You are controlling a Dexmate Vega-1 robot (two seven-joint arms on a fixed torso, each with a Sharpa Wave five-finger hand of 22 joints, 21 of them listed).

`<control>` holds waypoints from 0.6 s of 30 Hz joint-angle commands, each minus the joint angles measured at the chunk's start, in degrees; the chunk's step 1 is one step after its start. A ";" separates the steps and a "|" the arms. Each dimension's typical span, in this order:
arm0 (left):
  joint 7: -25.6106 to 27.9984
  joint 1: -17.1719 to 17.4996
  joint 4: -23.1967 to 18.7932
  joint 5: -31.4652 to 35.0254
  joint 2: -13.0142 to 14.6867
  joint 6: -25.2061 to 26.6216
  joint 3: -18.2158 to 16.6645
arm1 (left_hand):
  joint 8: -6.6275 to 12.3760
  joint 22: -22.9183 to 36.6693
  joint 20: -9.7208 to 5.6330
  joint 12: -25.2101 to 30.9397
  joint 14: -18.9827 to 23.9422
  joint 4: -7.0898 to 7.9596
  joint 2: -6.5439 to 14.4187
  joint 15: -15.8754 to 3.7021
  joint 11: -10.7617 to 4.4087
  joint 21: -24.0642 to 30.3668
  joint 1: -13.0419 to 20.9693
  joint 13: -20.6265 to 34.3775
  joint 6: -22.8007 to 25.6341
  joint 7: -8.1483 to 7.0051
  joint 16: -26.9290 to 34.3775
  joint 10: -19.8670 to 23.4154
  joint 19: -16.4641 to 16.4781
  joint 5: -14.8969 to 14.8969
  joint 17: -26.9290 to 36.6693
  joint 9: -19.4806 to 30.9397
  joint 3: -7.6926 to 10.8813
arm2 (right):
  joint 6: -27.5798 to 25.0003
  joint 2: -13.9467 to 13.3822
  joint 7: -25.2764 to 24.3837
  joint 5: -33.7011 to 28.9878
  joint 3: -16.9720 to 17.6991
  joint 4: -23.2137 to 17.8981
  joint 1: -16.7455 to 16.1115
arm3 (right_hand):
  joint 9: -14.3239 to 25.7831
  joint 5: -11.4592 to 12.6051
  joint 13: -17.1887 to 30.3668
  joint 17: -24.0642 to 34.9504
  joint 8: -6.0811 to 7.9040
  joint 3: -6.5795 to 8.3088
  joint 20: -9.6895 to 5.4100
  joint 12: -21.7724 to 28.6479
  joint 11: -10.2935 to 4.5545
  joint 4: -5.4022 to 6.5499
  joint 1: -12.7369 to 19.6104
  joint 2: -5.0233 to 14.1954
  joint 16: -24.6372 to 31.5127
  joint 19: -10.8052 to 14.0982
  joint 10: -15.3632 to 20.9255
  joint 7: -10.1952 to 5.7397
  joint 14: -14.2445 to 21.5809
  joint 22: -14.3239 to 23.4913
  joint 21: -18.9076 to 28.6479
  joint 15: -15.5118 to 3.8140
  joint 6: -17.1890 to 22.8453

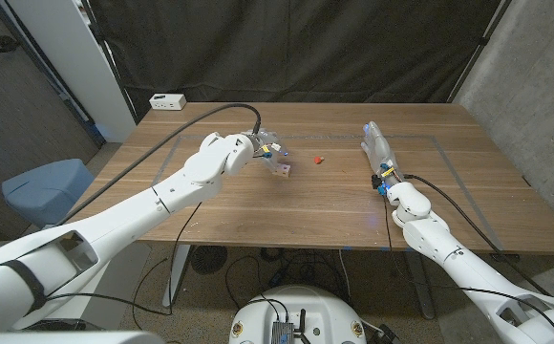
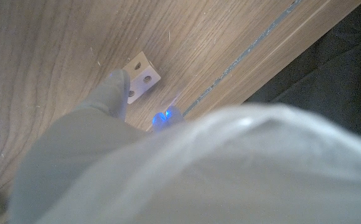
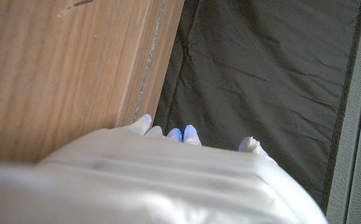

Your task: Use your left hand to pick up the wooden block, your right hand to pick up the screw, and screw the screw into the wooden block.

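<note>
The small pale wooden block [image 1: 282, 169] with round holes [image 2: 142, 76] lies on the table left of centre. My left hand [image 1: 261, 148] hovers over it from the left, and one fingertip [image 2: 114, 86] touches the block's edge; no grip on it is visible. The tiny red screw [image 1: 319, 160] lies on the wood a short way to the right of the block, with nothing near it. My right hand [image 1: 376, 150] hovers above the table further right, fingers stretched out towards the far edge and holding nothing; its fingertips [image 3: 190, 134] show against the dark curtain.
A white box [image 1: 167, 100] sits at the table's [image 1: 353, 220] far left corner. A thin taped line [image 1: 449, 158] runs around the tabletop near its edges. A blue chair [image 1: 43, 186] stands left of the table. A black curtain hangs behind.
</note>
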 commanded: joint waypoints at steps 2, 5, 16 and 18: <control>-0.43 0.01 1.98 0.53 -0.90 0.15 0.76 | -0.42 0.20 0.67 -0.34 -0.22 0.10 -0.25 0.38 0.13 0.25 0.80 0.23 -0.59 0.57 -0.07 -0.70 -5.35 -0.27 0.24 0.12 -0.73 | -0.39 0.14 -0.18 -0.18 -0.24 0.01 0.05 | 0.21 0.25 0.12 0.16 0.12 0.29 -1.03 -0.07 -0.35 -0.09 0.05 -0.12 -0.03 -0.20 -0.32 -0.11 -0.21 0.26 0.18 -0.37 -0.17; -0.09 -0.13 2.66 0.33 -0.92 -0.30 0.96 | -0.56 0.20 0.68 -0.41 -0.29 0.22 -0.30 0.48 0.15 0.24 0.84 0.32 -0.96 0.69 -0.10 -0.92 -5.42 -0.30 0.24 0.12 -1.01 | -0.41 0.28 -0.19 -0.26 -0.35 0.21 0.18 | 0.21 0.25 0.12 0.17 0.11 0.30 -1.00 -0.06 -0.39 -0.10 0.03 -0.13 -0.03 -0.20 -0.34 -0.10 -0.23 0.26 0.18 -0.39 -0.22; 1.65 -0.39 4.67 0.08 -1.54 -0.44 1.64 | -1.15 0.21 0.68 -0.81 -0.58 0.55 -0.11 0.66 0.35 0.21 1.05 0.62 -2.61 0.75 -0.20 -2.21 -5.75 -0.32 0.26 0.11 -1.84 | -0.59 0.60 -0.02 -0.38 -0.68 0.88 0.66 | 0.21 0.25 0.11 0.17 0.00 0.36 -0.83 -0.07 -0.48 -0.16 -0.02 -0.13 -0.01 -0.32 -0.47 -0.20 -0.31 0.25 0.16 -0.22 -0.69; 1.98 -0.56 5.03 -0.30 -1.68 -0.78 1.72 | -1.45 0.21 0.67 -1.03 -0.62 0.57 -0.07 0.70 0.26 0.24 1.27 0.76 -3.61 0.97 -0.20 -2.94 -5.79 -0.30 0.27 0.11 -2.16 | -0.66 0.62 0.01 -0.39 -0.72 0.97 0.72 | 0.21 0.25 0.11 0.17 -0.02 0.37 -0.82 -0.08 -0.47 -0.17 -0.03 -0.14 0.00 -0.32 -0.52 -0.21 -0.32 0.25 0.16 -0.20 -0.79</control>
